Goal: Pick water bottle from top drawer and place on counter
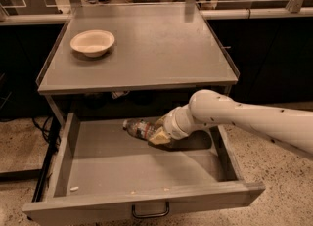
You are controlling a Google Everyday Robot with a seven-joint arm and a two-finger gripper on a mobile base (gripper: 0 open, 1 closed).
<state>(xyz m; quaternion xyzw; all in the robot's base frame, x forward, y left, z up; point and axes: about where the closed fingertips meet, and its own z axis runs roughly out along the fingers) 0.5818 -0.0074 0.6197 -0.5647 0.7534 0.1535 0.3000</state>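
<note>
Gripper (158, 136) low centre inside top drawer (122, 169); clamped or apart, can't tell. Bowl (92, 42) upper left on counter (166, 49). Water bottle (138, 127) lies sideways at drawer back, touching gripper. Should grab mid-body, then lift clear of counter edge.

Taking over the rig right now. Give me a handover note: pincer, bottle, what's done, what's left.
Pincer: down inside the open drawer, right at the bottle; grasp not confirmed.
Bottle: on its side near the drawer's back, not lifted.
Counter: holds only a bowl, back left.
Done: drawer open, pincer at bottle.
Left: lift the bottle out and set it on the counter.
</note>
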